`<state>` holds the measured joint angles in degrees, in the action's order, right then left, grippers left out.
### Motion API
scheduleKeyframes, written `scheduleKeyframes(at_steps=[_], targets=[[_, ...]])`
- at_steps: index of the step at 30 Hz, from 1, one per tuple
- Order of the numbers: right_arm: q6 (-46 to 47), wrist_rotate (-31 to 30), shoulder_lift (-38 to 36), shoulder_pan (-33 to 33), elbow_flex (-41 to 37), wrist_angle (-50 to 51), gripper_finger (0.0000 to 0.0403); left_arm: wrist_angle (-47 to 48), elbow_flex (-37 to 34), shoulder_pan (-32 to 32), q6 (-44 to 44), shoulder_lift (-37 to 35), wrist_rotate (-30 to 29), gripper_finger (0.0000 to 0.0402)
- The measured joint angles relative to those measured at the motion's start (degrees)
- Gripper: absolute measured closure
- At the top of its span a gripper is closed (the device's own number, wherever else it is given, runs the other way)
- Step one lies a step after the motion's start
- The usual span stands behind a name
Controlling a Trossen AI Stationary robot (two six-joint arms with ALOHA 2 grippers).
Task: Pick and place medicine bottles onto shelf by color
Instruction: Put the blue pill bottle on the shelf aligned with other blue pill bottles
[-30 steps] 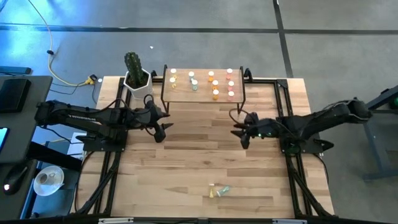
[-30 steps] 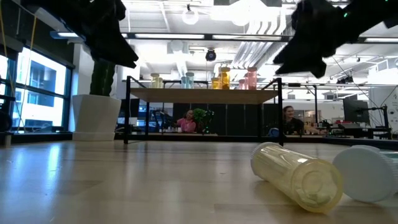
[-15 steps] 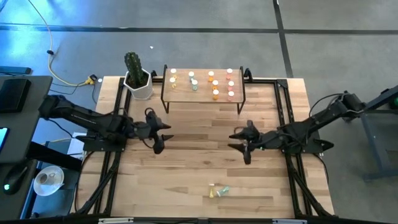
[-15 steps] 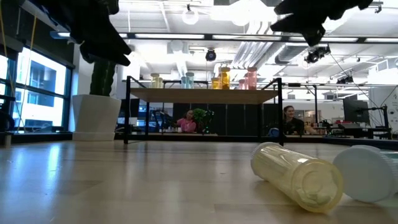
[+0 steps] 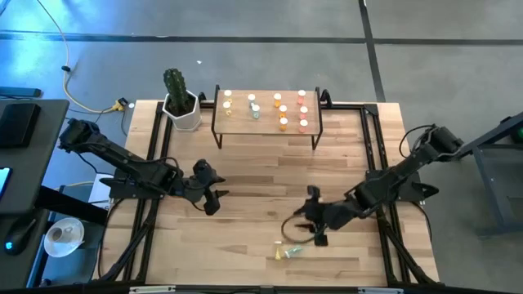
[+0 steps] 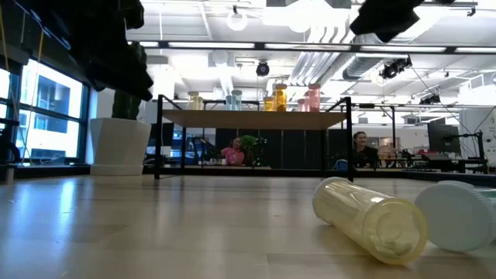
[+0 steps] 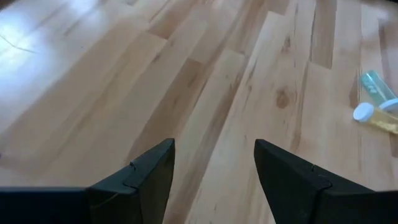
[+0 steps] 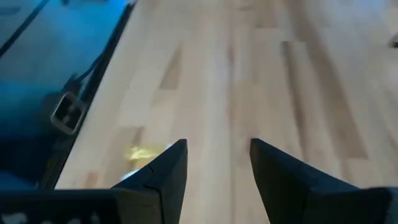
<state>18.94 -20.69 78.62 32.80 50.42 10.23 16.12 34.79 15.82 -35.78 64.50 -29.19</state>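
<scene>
The shelf (image 5: 267,116) stands at the far middle of the table with several white-capped medicine bottles upright on its board (image 6: 256,118). Two more bottles lie on their sides near the front edge: a yellow one (image 5: 280,254) and a green one (image 5: 294,248). The low view shows the yellow one (image 6: 370,219) close up, beside a white cap (image 6: 457,215). My right gripper (image 5: 315,228) hovers open just far of these two, pointing down at a slant. My left gripper (image 5: 214,199) hangs open over bare wood at the left middle; its wrist view shows both bottles (image 7: 376,102) farther off.
A white pot with a cactus (image 5: 181,103) stands left of the shelf. Black frame rails (image 5: 149,214) run along both sides of the table. Bare wood lies between the shelf and the two fallen bottles. People sit in the room behind the table.
Both grippers have come away from the shelf toward the near edge. My right gripper has gone farther, swinging toward the two lying bottles and rolling about its own axis. My left gripper has moved a shorter way and sunk slightly. The bottles have kept still.
</scene>
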Motion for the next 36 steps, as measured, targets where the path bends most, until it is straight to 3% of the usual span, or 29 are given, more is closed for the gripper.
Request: scheduleKeyframes(at_steps=[8,16,36], targets=[[-4.4,9.3,10.9,0.8,9.6,10.0,0.0236,-3.4,0.0,0.3,-1.1,1.8,-0.4,0.019],[-7.6,20.8,20.1,0.7,14.2,10.8,0.0236,-6.5,0.0,0.4,-1.8,1.8,-1.4,0.019],[-12.0,25.3,32.3,0.7,14.6,2.3,0.0236,-7.0,0.0,0.4,-3.1,1.8,-1.1,0.019]])
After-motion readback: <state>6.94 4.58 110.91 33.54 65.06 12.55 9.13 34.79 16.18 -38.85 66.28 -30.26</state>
